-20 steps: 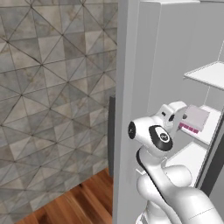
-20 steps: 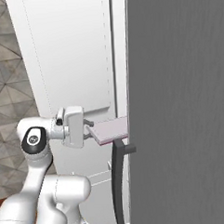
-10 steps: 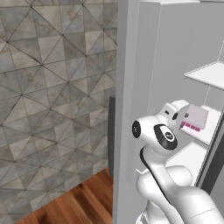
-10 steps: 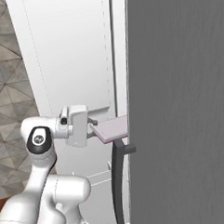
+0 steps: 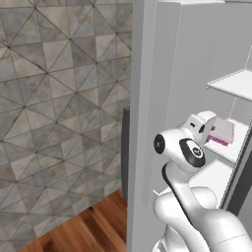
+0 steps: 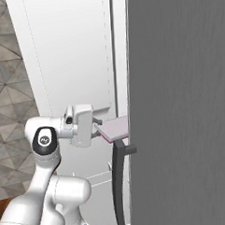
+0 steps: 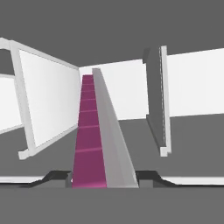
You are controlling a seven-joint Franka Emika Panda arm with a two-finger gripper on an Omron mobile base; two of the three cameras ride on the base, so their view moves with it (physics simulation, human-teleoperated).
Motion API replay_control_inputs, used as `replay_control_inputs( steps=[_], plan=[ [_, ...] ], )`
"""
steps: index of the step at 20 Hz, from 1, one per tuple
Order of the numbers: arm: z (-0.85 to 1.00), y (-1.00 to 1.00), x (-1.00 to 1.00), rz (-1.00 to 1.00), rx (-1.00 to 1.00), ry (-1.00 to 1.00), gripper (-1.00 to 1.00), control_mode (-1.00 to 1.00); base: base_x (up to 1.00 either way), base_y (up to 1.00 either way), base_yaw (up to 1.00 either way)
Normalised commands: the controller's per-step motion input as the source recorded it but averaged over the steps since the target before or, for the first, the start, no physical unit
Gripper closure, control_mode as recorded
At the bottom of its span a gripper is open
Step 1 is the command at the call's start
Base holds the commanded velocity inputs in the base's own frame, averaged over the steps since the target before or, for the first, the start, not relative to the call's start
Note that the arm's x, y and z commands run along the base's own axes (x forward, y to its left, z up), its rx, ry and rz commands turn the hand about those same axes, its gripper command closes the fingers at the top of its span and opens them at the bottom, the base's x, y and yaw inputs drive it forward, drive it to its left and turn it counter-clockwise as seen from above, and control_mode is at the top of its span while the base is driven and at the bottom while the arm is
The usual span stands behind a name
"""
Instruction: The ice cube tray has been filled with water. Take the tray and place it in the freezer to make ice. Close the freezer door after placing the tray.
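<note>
Protruding from gripper [image 6: 95, 129]: ice cube tray [image 6: 114, 128]

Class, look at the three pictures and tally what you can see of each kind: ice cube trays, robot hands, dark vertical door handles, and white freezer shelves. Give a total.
Ice cube tray: 1
Hand, shut on the tray: 1
Dark vertical door handles: 2
White freezer shelves: 3
Total: 7

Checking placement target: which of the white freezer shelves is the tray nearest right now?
The lower of the two upper shelves: the ice cube tray, shut in the gripper, sits just above it. The higher shelf is well above the tray.
</note>
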Motion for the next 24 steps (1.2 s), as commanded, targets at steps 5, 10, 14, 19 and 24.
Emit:
replay_control_inputs(
  steps=[5, 10, 14, 19, 24],
  plan=[
    [-0.01, -0.23, 0.00, 0.05, 0.00, 0.00, 1.00, -1.00, 0.00, 0.00, 0.00],
    [-0.03, -0.18, 0.01, 0.06, 0.00, 0.00, 1.00, -1.00, 0.00, 0.00, 0.00],
    [-0.08, -0.08, 0.12, 0.04, 0.00, 0.00, 1.00, -1.00, 0.00, 0.00, 0.00],
    [-0.12, -0.11, 0.08, 0.02, 0.00, 0.00, 1.00, -1.00, 0.00, 0.00, 0.00],
    [-0.16, -0.14, 0.09, 0.00, 0.00, 0.00, 1.00, -1.00, 0.00, 0.00, 0.00]
  ],
)
